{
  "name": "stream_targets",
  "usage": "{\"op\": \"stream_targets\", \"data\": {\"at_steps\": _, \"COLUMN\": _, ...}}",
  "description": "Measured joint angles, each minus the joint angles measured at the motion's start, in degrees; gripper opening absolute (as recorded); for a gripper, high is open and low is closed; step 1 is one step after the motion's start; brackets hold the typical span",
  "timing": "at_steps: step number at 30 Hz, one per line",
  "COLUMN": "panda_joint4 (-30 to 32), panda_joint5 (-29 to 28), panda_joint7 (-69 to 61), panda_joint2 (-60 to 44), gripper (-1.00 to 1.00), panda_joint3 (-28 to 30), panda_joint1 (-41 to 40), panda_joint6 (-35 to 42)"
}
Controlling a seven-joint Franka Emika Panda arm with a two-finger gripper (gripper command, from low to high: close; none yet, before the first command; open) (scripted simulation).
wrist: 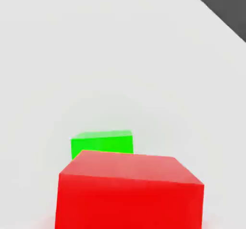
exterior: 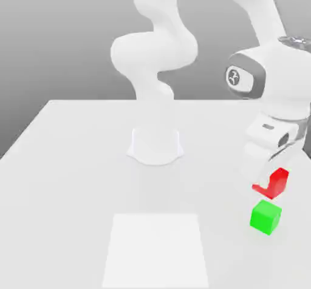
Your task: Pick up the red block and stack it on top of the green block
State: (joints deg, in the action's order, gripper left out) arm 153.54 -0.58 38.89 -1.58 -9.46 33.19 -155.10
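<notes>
While the green block [exterior: 265, 217] sits nearest, at the exterior view's lower right, the red block [exterior: 278, 184] lies just beyond it, pinched in the closed gripper [exterior: 268, 183]. A low sideways carry could knock the green block away; an off-centre release could topple the stack. A white finger partly hides the red block, leaving its clearance above the table [exterior: 67, 178] unclear.

Red block [wrist: 129, 199] and green block [exterior: 265, 217] – both smooth, matt.
</notes>
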Motion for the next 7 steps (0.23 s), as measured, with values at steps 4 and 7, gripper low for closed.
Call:
{"op": "stream_targets", "data": {"at_steps": 4, "panda_joint4": -0.3, "panda_joint5": -2.9, "panda_joint7": 2.2, "panda_joint2": -7.3, "gripper": 1.00, "panda_joint3": 2.7, "panda_joint1": -1.8, "panda_joint6": -6.9}}
{"op": "stream_targets", "data": {"at_steps": 7, "panda_joint4": -0.3, "panda_joint5": -2.9, "panda_joint7": 2.2, "panda_joint2": -7.3, "gripper": 1.00, "panda_joint3": 2.7, "panda_joint1": -1.8, "panda_joint6": -6.9}}
